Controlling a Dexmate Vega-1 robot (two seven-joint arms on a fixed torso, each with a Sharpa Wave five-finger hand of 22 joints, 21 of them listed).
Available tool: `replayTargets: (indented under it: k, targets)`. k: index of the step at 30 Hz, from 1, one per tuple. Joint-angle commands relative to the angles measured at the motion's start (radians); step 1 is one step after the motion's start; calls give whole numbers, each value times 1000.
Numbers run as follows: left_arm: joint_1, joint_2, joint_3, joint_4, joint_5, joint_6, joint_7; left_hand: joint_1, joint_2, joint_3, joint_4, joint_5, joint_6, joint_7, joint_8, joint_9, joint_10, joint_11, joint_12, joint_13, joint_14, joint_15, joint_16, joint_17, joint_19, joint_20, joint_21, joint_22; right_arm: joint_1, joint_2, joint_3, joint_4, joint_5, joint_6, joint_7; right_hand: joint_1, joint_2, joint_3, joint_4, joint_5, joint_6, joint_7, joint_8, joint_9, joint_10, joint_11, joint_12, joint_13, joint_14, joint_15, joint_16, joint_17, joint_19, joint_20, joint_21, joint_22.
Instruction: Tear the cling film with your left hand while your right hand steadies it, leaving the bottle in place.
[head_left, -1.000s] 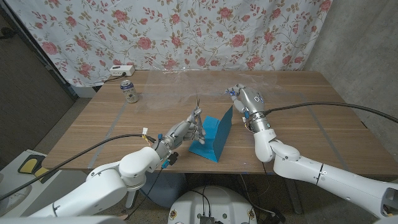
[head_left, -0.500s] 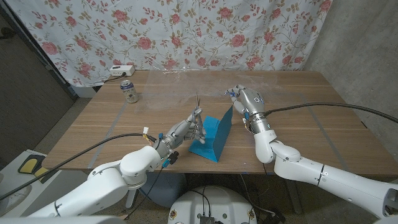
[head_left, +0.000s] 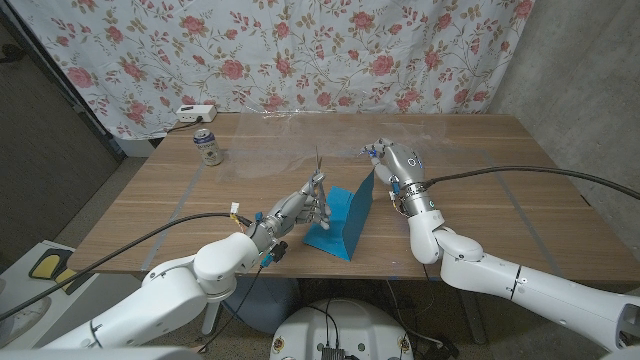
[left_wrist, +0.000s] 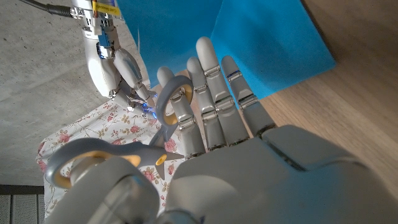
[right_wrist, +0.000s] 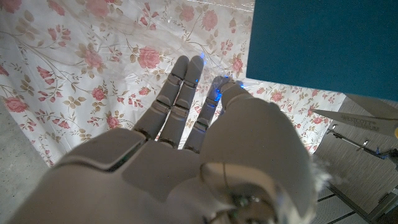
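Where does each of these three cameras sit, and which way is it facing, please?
Head view: on the robot's head, looking down over the table; both arms enter, left hand holding scissors, right hand at the blue sheet.
Left wrist view: looks along the left hand's palm, past the scissors, to the blue sheet and right hand.
Right wrist view: looks along the right hand's palm toward the blue sheet and curtain.
Shared: all show the blue sheet and scissors.

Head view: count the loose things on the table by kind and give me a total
Cans: 1, the can
Scissors: 1, the scissors in the left hand
Blue folded sheets: 1, the blue sheet
Power strips: 1, the white power strip
Cling film sheets: 1, the clear cling film
Total: 5
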Motion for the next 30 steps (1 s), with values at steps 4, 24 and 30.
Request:
replayTargets:
  k: [4, 24, 30]
  targets:
    - [-9, -5, 6, 16, -9, 8, 1, 4, -7, -234, 232, -5, 47, 87, -1, 5, 44, -33, 3, 3, 7, 0, 3, -3, 10, -3, -2, 4, -7, -5, -1, 4, 1, 18, -19, 7, 2, 5, 0, 3, 11, -1, -1, 6, 4, -6, 10, 60, 12, -162, -8, 6, -5, -61, 17, -2]
    - [-18, -4, 15, 18, -17, 12, -7, 4, -7, -234, 233, -6, 51, 82, -5, 5, 47, -34, 1, 5, 8, 0, 7, 2, 11, -2, -4, 5, -16, -9, -3, 25, 5, 47, -44, 8, 1, 6, -1, 3, 15, -1, -1, 7, 2, -6, 15, 58, 19, -162, -26, 17, -16, -64, 38, -6]
    - [-11, -2, 9, 16, -21, 9, -1, 4, -7, -234, 233, -6, 51, 84, -5, 6, 47, -33, 1, 5, 7, 0, 5, -1, 11, -2, -4, 5, -17, -12, -5, 28, 4, 56, -47, 7, 1, 6, -1, 3, 16, -1, -1, 8, 2, -6, 16, 58, 21, -162, -31, 20, -20, -66, 45, -6]
